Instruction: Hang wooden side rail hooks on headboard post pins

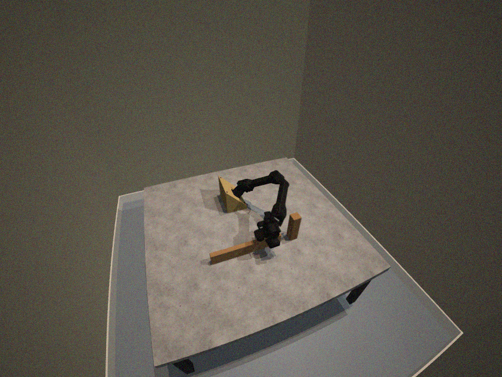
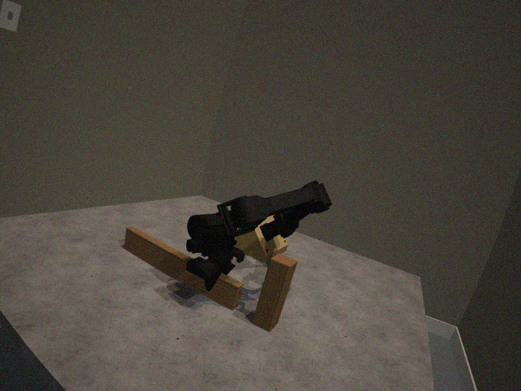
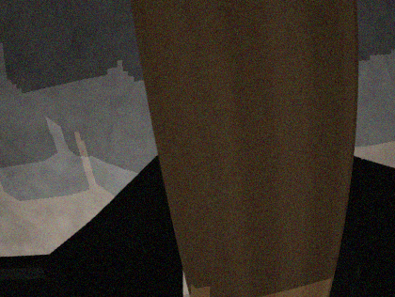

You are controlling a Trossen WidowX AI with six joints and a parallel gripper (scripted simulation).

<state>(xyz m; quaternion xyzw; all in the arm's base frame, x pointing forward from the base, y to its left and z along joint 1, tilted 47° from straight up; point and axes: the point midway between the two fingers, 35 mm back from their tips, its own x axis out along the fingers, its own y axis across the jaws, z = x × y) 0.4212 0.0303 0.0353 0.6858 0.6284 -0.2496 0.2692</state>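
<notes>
The wooden side rail (image 1: 231, 253) (image 2: 155, 251) (image 3: 244, 117) lies along the table, standing on its narrow edge. Its far end rests on the table. Its other end points at the headboard post and is a short gap away from it; I cannot tell whether that end is slightly raised. The post (image 1: 293, 228) (image 2: 275, 290) is a short upright wooden block. My gripper (image 1: 271, 241) (image 2: 218, 278) (image 3: 221, 158) is shut on the rail, nearer its post end, one finger on each side. The steel hooks are not clearly visible, and the slot and pins are hidden.
A yellow wedge-shaped block (image 1: 235, 204) (image 2: 252, 244) stands at the back beside the arm's base. The arm reaches over from there to the rail. The grey mottled table (image 1: 194, 304) (image 2: 336, 328) carries everything, and the post stands close to the gripper.
</notes>
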